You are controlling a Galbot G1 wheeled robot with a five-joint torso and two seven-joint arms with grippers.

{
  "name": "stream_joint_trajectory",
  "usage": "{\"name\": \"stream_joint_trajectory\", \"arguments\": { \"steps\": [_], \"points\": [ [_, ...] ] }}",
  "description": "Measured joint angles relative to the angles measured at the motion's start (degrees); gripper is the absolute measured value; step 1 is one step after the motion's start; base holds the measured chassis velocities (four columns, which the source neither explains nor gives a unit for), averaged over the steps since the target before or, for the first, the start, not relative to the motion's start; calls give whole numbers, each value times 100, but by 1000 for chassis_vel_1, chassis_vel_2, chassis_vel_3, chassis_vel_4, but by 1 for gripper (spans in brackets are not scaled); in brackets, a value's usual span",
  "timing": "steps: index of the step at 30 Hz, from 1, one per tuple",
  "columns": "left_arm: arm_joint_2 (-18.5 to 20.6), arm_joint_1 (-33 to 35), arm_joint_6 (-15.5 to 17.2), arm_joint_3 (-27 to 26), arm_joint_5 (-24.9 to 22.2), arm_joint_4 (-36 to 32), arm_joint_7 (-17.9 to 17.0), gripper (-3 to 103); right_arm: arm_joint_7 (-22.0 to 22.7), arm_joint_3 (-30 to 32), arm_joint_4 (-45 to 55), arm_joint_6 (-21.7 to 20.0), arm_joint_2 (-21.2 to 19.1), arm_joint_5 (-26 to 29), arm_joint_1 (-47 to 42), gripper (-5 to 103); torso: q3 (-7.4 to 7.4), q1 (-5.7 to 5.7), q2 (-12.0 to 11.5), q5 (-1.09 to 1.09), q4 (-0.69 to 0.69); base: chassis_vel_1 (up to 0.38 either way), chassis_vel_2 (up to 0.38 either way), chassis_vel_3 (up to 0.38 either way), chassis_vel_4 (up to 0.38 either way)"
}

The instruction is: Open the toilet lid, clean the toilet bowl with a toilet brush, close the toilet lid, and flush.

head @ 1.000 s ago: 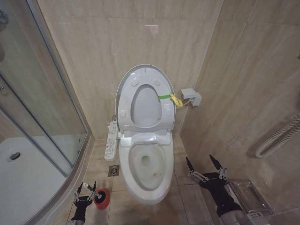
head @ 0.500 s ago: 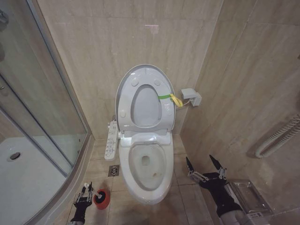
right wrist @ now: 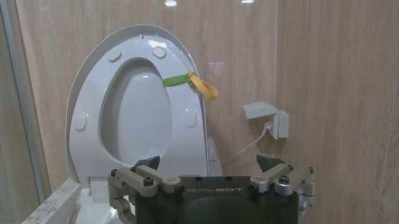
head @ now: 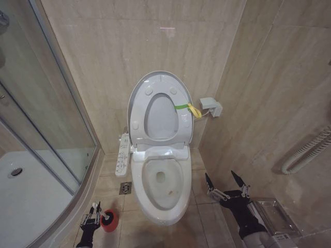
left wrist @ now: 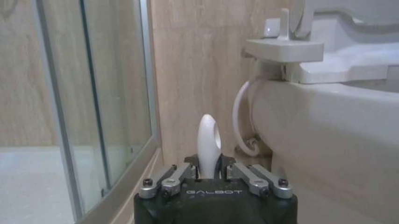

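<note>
The tiled floor [head: 207, 217] is carrying the toilet bowl [head: 161, 199] — a red cup holder [head: 110, 220] is standing beside it, near a drain [head: 125, 188].

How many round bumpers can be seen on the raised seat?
4 on the raised seat: two near its top, two lower at its sides. Others may be hidden.

Toilet lid [head: 158, 85] glossy white plastic; toilet bowl [head: 155, 206] smooth shiny ceramic. Walls [head: 129, 46] polished beige stone tile. Shower screen [head: 36, 103] clear glass, metal frame.
</note>
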Motion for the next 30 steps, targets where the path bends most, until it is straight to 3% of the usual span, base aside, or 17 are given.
{"name": "stream_joint_trajectory", "arguments": {
  "steps": [12,16,19,24,30],
  "points": [
    [-68,310,-64,-63,-174,-609,37,22,0,0,0,0,0,0,0,100,0,0,0,0,0,0,0,0,0],
    [-98,568,145,-69,-189,-1230,-20,22,0,0,0,0,0,0,0,100,0,0,0,0,1,0,0,0,0],
    [-121,1077,541,-110,-166,-2279,-122,22,0,0,0,0,0,0,0,100,0,0,0,1,1,0,0,0,0],
    [-145,1455,823,-122,-156,-2932,-207,22,0,0,0,0,0,0,0,100,0,0,0,1,0,0,0,0,0],
    [-271,2155,1330,-115,23,-4380,-406,22,0,0,0,0,0,0,0,100,0,0,0,2,0,0,0,0,0]
  ]
}}
